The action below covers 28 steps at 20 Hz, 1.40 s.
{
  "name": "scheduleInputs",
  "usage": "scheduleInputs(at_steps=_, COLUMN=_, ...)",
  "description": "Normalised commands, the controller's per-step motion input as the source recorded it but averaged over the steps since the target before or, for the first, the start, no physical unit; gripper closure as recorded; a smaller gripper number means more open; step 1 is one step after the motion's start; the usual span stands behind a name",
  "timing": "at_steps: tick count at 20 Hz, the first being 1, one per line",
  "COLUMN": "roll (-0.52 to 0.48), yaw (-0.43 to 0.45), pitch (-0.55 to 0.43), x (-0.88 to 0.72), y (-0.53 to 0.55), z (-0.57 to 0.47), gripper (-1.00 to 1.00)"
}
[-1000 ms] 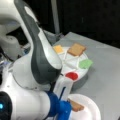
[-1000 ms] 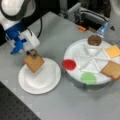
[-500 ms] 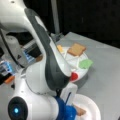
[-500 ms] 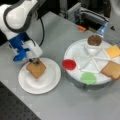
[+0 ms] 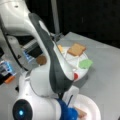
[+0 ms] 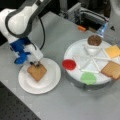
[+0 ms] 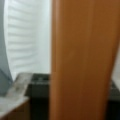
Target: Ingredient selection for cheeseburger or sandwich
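Grey tabletop point(image 6: 62, 105), dark backdrop behind.

Left: white paper plate point(image 6: 51, 82), one. Over it, toast square point(image 6: 37, 72), one, held tilted. Gripper point(image 6: 37, 64) low over the plate, gripping the toast by its upper corner; jaw spacing not discernible. Wrist view filled by a brown toast face against the ribbed white plate.

Right: white divided tray point(image 6: 75, 53), one. Contents: red disc point(image 6: 69, 64), one; green leaf piece point(image 6: 88, 78), one; dark round patty point(image 6: 94, 40), one, in a small cup; yellow cheese square point(image 6: 113, 51), one; second toast square point(image 6: 112, 70), one.

Toast total: two. Stack so far: no layer yet.

Risks, as judged: toast dragged or tipped off centre if stuck to a finger on lift; plate nudged across the table, being light; stack crooked later from a skewed base.
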Motion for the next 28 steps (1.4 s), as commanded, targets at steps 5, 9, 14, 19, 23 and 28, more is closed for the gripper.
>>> scheduleInputs(at_steps=5, roll=0.021, yaw=0.167, pitch=-0.062, x=0.22, y=-0.04, z=-0.12, gripper=1.00)
scheduleInputs(at_steps=9, roll=0.011, yaw=0.169, pitch=-0.058, x=0.17, y=-0.09, z=-0.04, gripper=1.00)
scheduleInputs(at_steps=14, roll=0.014, yaw=0.194, pitch=-0.054, x=0.12, y=-0.13, z=-0.02, gripper=-1.00)
scheduleInputs(at_steps=19, roll=0.009, yaw=0.183, pitch=-0.034, x=0.05, y=-0.12, z=-0.04, gripper=-1.00)
scheduleInputs(at_steps=23, roll=0.004, yaw=0.158, pitch=-0.038, x=0.03, y=-0.05, z=-0.08, gripper=-1.00)
scheduleInputs(at_steps=28, roll=-0.008, yaw=0.155, pitch=-0.020, x=0.01, y=-0.05, z=-0.02, gripper=-1.00)
